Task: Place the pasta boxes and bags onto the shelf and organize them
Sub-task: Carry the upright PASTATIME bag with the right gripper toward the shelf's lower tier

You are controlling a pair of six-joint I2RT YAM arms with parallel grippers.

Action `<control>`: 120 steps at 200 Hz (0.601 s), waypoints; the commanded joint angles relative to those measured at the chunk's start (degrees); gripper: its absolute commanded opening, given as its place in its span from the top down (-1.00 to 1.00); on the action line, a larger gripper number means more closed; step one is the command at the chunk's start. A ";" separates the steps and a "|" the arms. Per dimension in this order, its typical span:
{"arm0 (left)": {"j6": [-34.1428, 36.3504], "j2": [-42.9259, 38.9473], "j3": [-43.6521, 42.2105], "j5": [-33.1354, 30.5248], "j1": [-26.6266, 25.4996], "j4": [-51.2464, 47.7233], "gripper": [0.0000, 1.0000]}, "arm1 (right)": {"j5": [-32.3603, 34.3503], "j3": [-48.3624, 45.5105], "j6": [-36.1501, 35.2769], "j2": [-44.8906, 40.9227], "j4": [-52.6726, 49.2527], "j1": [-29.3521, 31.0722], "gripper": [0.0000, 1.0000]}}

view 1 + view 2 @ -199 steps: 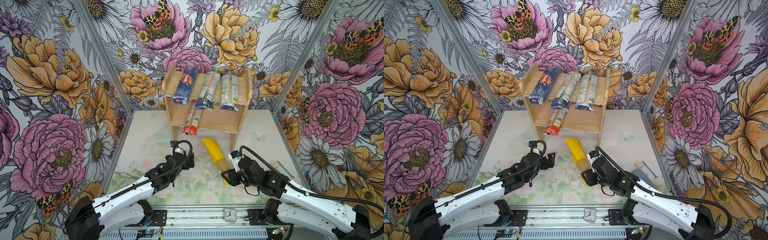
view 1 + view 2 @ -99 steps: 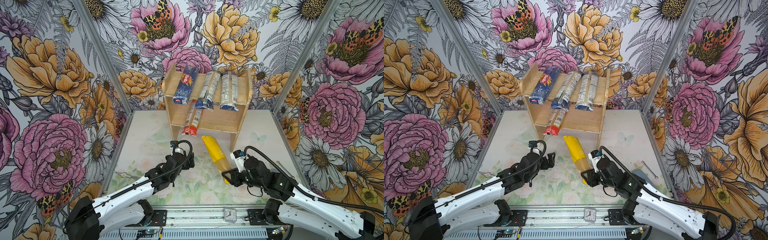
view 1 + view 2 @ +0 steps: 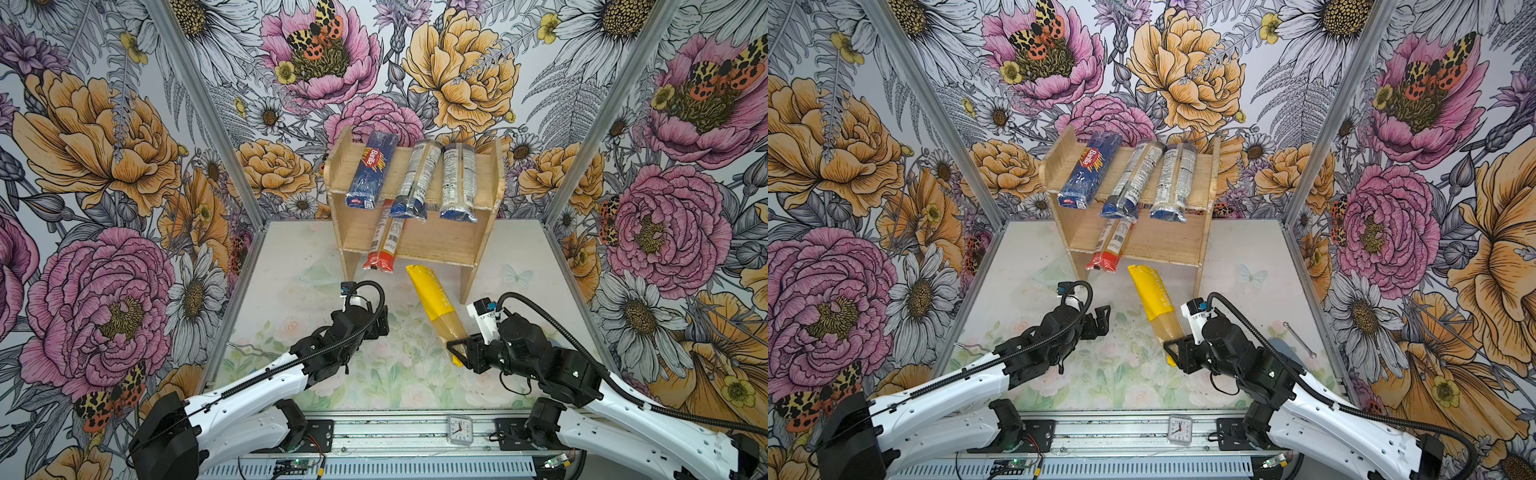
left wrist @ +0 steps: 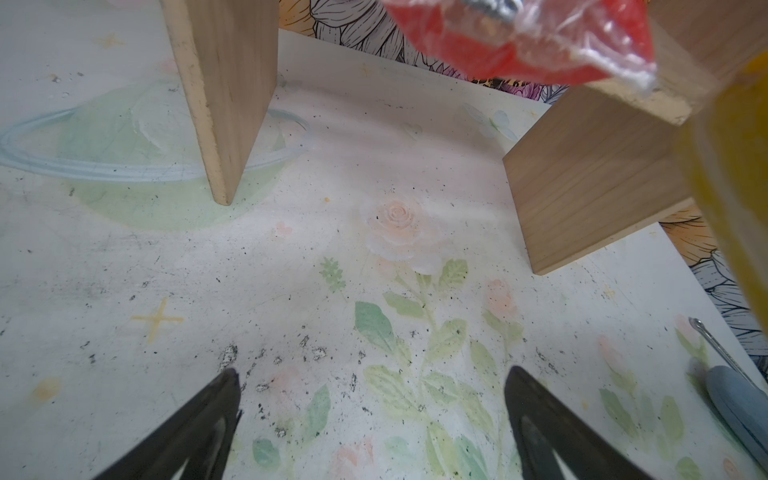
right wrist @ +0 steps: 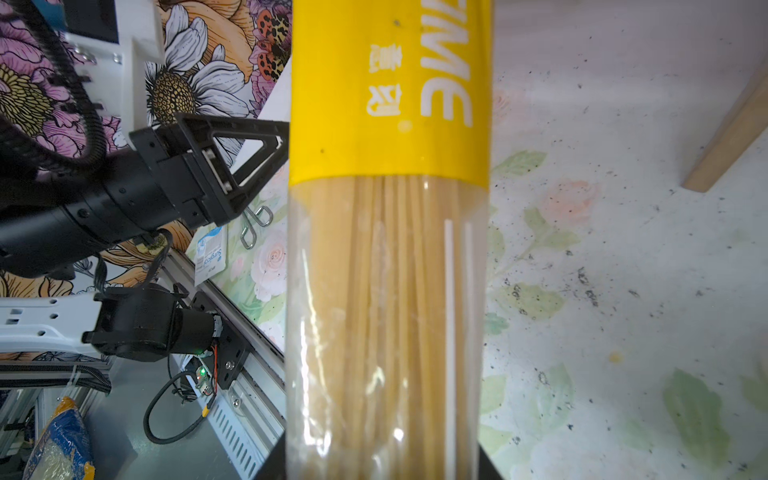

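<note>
A: While hanging off the table instead of lying on a board, hard to count as done: yellow pack (image 3: 432, 299), last of the five, slanted, yellow end aimed at the shelf (image 3: 440, 243) and just short of the lower board's front edge.

B: Held by what?

A: Pinched near the clear end by the right gripper (image 3: 457, 353), jaws narrow around the bag (spaghetti strands plain through the film in the right wrist view).

B: And the other four?

A: Up already. On the top board, starting from the left arm's side: dark blue Barilla pack (image 3: 371, 174), middle clear pack (image 3: 415, 183), second clear pack (image 3: 457, 183). All lying front to back, near ends poking past the front edge, the middle one skewed. On the lower board: red-ended pack (image 3: 384, 245), toward the left arm's side, red end jutting out over the table (image 3: 291, 291).

B: Left gripper busy?

A: No. Left gripper (image 3: 1100, 318) spread wide, holding nothing, low in front of the shelf's leg on its own side.

B: So what remains?

A: By the look of it, one placement: sliding the yellow pack onto the lower board, into the bare stretch on the right arm's side of the red-ended pack. After that, maybe tidying: pushing the jutting ends back, squaring the skewed one. Roughly four fifths done, judging by position alone.
</note>
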 commanded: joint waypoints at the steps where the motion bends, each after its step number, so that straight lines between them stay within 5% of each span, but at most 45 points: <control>1: -0.40 -0.69 -0.67 0.63 -0.31 0.81 -0.97 | 3.00 5.42 -0.32 -2.47 9.37 0.18 1.00; 120: -0.73 -0.72 -0.82 0.27 -0.34 0.63 -0.98 | 13.62 9.13 3.35 2.06 15.00 0.18 1.00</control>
